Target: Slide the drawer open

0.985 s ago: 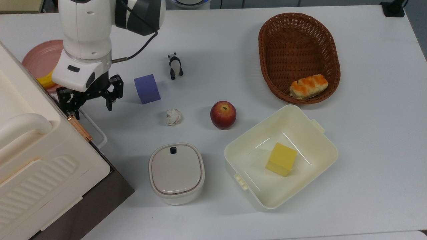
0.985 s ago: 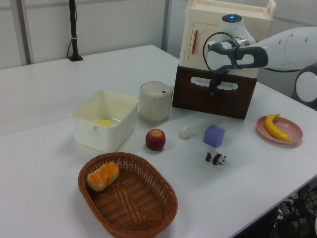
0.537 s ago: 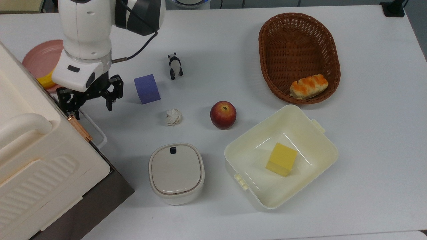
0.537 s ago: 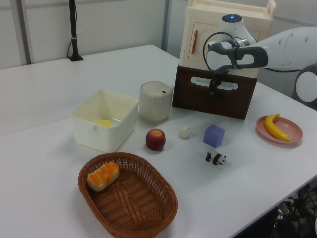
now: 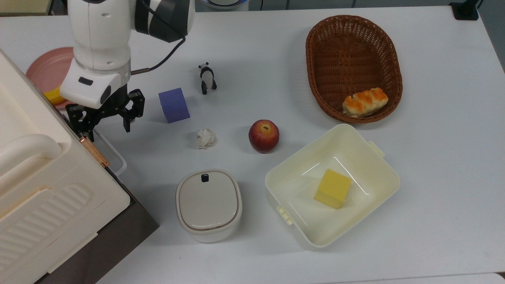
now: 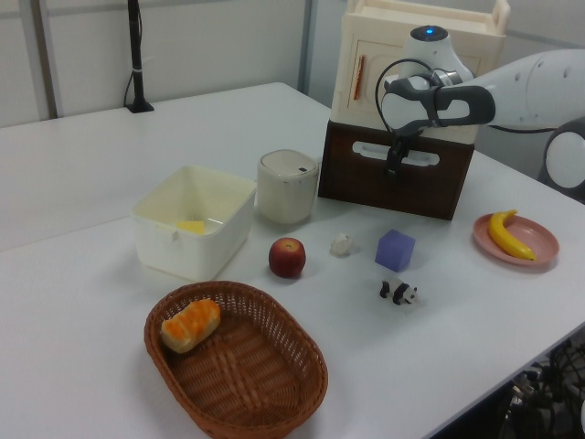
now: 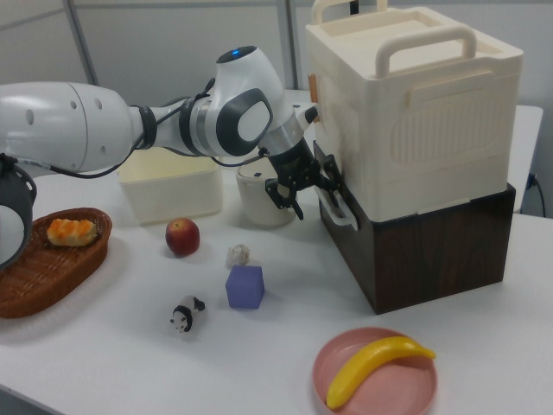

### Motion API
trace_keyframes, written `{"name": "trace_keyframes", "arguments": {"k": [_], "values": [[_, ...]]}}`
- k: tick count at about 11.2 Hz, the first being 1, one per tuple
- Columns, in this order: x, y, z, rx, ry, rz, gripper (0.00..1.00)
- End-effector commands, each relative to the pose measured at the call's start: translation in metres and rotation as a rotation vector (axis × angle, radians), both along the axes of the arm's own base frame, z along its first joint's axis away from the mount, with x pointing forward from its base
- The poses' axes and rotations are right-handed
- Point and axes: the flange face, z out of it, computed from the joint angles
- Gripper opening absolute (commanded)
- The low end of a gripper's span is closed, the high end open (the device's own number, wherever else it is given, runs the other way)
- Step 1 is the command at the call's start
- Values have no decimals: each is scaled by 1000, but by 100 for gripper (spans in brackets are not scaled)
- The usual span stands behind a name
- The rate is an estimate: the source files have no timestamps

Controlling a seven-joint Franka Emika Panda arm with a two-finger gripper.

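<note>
Pincer (image 5: 105, 125) open, fingers straddling white handle (image 7: 341, 210) of drawer (image 6: 366, 183); drawer shut.

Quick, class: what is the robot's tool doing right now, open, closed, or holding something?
Tool: open, fingers spread at the drawer's white handle, holding nothing.

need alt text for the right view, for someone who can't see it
A white robot arm reaches from the right view's left, its open gripper at the white loop handle of a dark brown drawer under a cream cabinet. On the white table are an apple, a purple cube and a banana.
</note>
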Motion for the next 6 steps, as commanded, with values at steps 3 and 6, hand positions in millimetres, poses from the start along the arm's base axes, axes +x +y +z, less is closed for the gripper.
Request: {"name": "trace_keyframes", "arguments": {"k": [3,6], "values": [[5,-9,1,-27,-22,18,78],[4,-8,7,-29,-29,20,78]]}}
